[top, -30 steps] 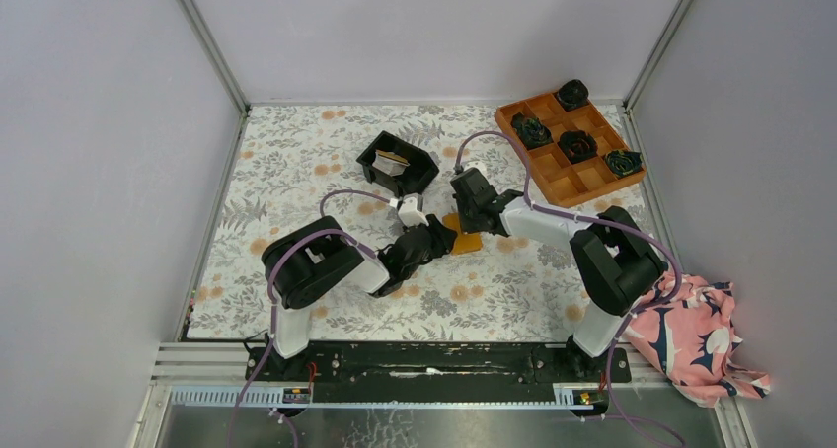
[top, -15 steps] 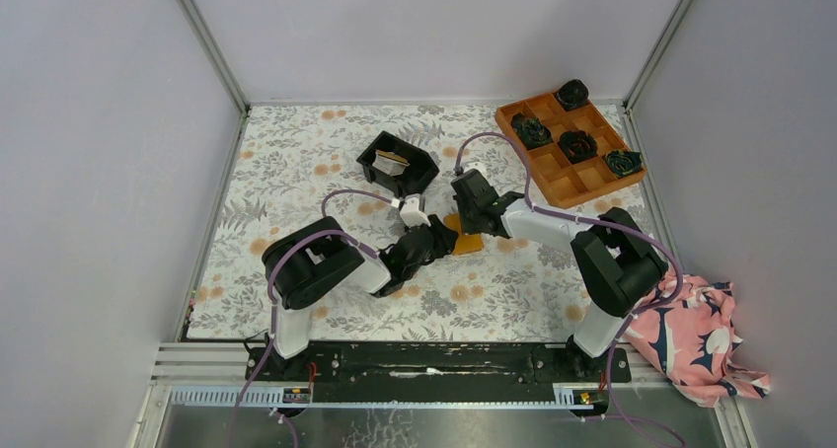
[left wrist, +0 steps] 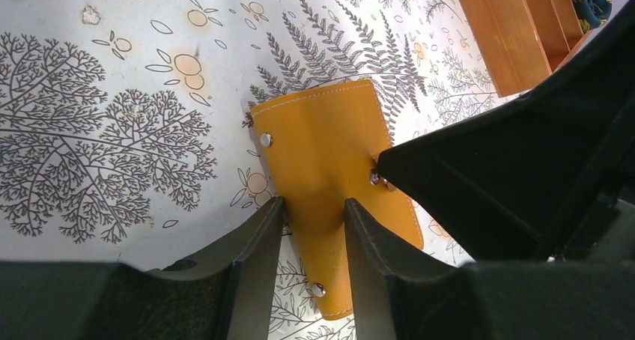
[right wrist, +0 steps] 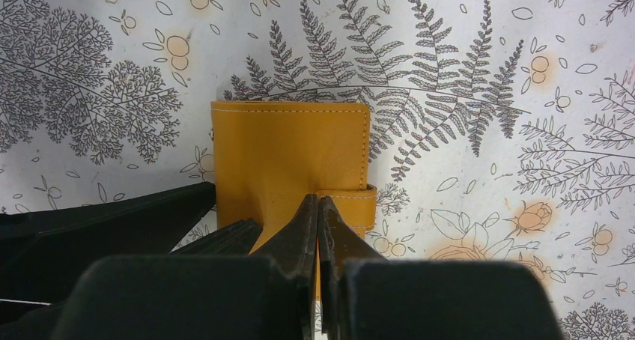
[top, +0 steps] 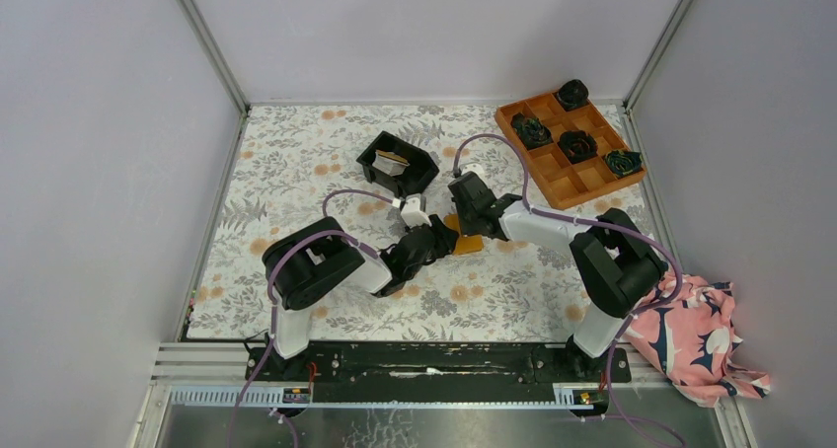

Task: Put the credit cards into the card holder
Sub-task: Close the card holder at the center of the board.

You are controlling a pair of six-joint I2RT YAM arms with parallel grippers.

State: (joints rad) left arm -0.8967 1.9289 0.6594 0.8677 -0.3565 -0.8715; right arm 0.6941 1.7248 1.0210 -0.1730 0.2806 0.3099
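One table (top: pixel 296 162), its top printed with ferns and flowers.
One pink flowered cloth (top: pixel 691 339), bunched off the near right corner.
One orange tray (top: pixel 568 184), far right, with four dark rosettes (top: pixel 577 145) in its compartments.
One black bin (top: pixel 419 179), far of centre, with cards (top: pixel 392 162) inside.
One card holder (right wrist: pixel 288 149), orange-tan, closed, lying flat at mid-table. It is near and right of the bin and lies between the two grippers.
Left gripper (left wrist: pixel 313 209): jaws partway apart at the holder's left side, one finger at its edge and the other over the leather. Whether they touch it cannot be told.
Right gripper (right wrist: pixel 318 201): jaws pressed together with nothing between them. It reaches in from the far right, tip at the holder's strap (right wrist: pixel 348 205).
Several silver snaps (left wrist: pixel 266 139) on the holder, one right at the right gripper's tip.
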